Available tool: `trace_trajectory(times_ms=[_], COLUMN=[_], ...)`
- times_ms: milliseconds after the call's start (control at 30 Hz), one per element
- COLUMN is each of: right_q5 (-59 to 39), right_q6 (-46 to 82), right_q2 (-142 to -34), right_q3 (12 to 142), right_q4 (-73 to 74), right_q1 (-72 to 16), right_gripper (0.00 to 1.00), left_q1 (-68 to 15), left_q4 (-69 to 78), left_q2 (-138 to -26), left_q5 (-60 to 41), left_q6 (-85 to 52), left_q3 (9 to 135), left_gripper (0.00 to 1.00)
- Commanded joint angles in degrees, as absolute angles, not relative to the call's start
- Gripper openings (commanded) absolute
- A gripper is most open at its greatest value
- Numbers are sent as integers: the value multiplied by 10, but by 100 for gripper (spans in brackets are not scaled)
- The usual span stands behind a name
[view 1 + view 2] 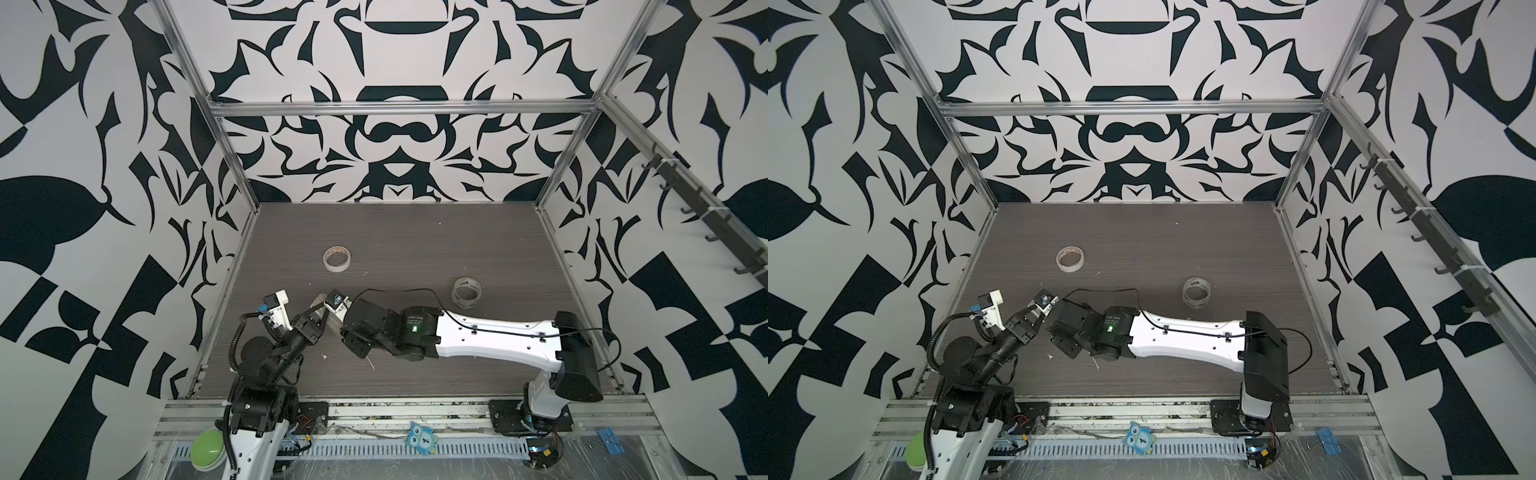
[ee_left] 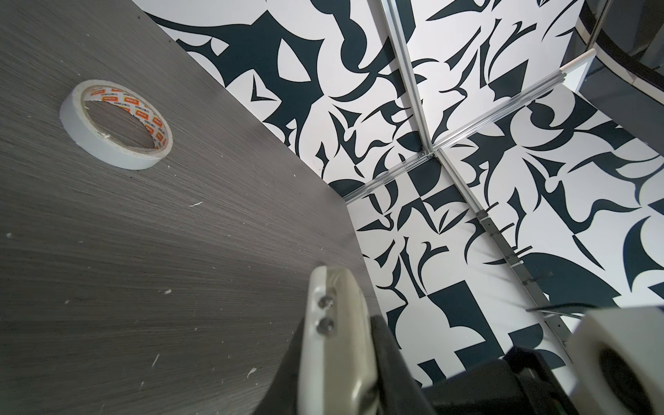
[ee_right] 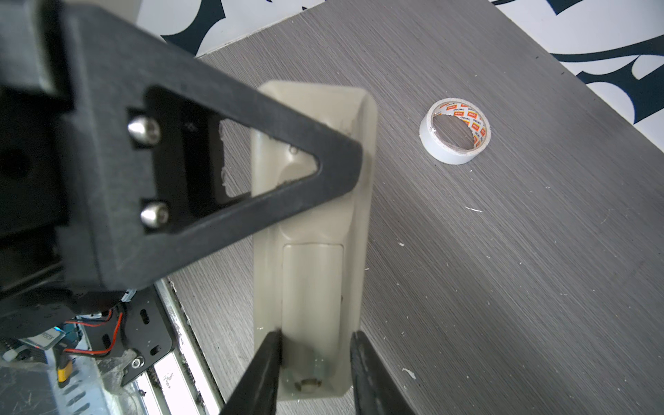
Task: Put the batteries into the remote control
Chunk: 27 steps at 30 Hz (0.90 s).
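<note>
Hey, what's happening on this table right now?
The left gripper holds the remote clamped, with its beige back facing the right gripper. The battery cover is in place. The right gripper's jaws stand apart at the cover end. No batteries are in view. A white tape roll and a clear roll lie farther back.

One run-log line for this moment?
left pincer: shut on remote control | right pincer: open astride its end | battery cover: on
</note>
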<state>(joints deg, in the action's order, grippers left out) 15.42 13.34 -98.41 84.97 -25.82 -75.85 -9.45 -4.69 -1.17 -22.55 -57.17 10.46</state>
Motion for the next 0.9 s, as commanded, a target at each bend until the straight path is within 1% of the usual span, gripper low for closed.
trace_trajectory(times_ms=[0,333,633,867], right_q5=[165,154,149,117], right_q6=[129,130,135,130], right_q2=[-956,-944,-910,-875], right_q3=[861,860,844,818], right_q4=[-240,-230,-226,-236], right_q1=[-761,-765,-765,-760], right_gripper=[39,47,48,49], left_q1=[-97,-96,-97,-97], left_q4=[-21,-23,-28,-28], left_q2=[-4,-4,-4,-9], left_q5=[-237,-237,-240,-261], left_q6=[-577,-581,-579,-572], left_q3=[106,104,107,116], left_gripper=[0,0,0,0])
